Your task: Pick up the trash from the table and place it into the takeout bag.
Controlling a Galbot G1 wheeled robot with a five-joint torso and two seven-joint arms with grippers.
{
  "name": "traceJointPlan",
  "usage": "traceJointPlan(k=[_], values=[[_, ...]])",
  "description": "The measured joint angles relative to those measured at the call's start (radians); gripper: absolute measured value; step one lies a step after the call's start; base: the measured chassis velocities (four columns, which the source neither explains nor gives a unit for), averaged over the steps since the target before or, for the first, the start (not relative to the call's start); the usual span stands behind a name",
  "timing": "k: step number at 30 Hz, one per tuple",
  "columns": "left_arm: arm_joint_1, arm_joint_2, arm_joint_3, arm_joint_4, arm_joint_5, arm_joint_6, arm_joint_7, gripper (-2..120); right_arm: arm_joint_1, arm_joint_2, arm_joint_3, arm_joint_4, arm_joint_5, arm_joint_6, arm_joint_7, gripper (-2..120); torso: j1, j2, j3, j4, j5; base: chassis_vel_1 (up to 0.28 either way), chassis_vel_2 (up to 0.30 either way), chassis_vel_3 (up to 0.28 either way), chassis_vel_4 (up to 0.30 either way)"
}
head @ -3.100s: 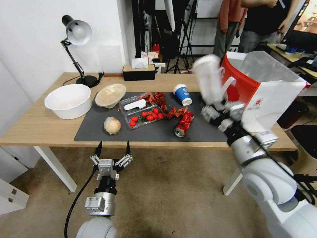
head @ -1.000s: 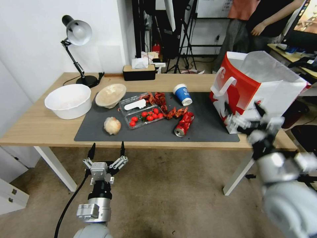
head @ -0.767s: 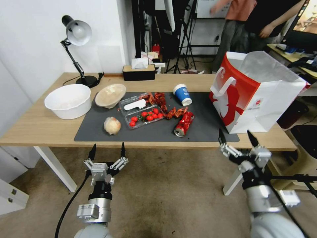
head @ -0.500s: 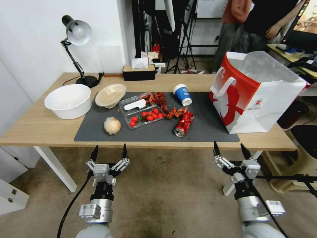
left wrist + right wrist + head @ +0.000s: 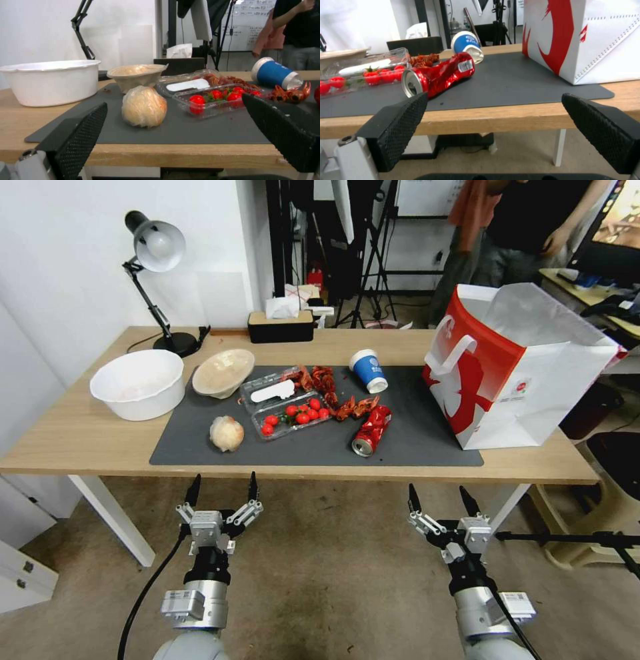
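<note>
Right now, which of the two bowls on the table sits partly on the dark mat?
The beige shallow bowl, tilted at the mat's far-left corner. The larger white bowl stands wholly on bare wood further left.

mat's front strip by the red can [image 5: 371, 429] is clear; tomato tray [image 5: 294, 418] and takeout bag [image 5: 513, 367] box it in

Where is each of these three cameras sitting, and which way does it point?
Head view: high up, looking down at the table; left gripper and right gripper open below its edge.
Left wrist view: at table height, facing the wrinkly ball, between its fingers.
Right wrist view: facing the red can and takeout bag.
Both wrist views share the blue-and-white cup.
</note>
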Motion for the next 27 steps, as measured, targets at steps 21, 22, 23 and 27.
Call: traceJointPlan(k=[21, 22, 23, 27], values=[[0.01, -0.013, -0.006, 0.002, 0.009, 0.0, 0.0, 100, 0.313, -0.01, -0.198, 0.012, 0.026, -0.279, 0.119, 100, 0.0, 0.0, 0.0, -0.0001, -0.0001, 0.0, 0.0, 0.0, 0.0], [0.012, -0.013, -0.007, 0.0, 0.009, 0.0, 0.0, 100, 0.356, 0.0, -0.226, 0.012, 0.045, -0.317, 0.141, 100, 0.0, 0.0, 0.0, 0.0002, -0.0001, 0.0, 0.0, 0.0, 0.0], [0.012, -0.013, -0.008, -0.002, 0.009, 0.0, 0.0, 100, 0.386, 0.009, -0.245, 0.009, 0.054, -0.341, 0.157, 100, 0.0, 0.0, 0.0, 0.0001, 0.0002, 0.0, 0.0, 0.0, 0.0], [0.015, -0.016, -0.008, -0.006, 0.011, 0.0, 0.0, 100, 0.46, 0.03, -0.29, -0.008, 0.066, -0.403, 0.207, 100, 0.0, 0.0, 0.0, 0.0001, 0.0001, 0.0, 0.0, 0.0, 0.0]])
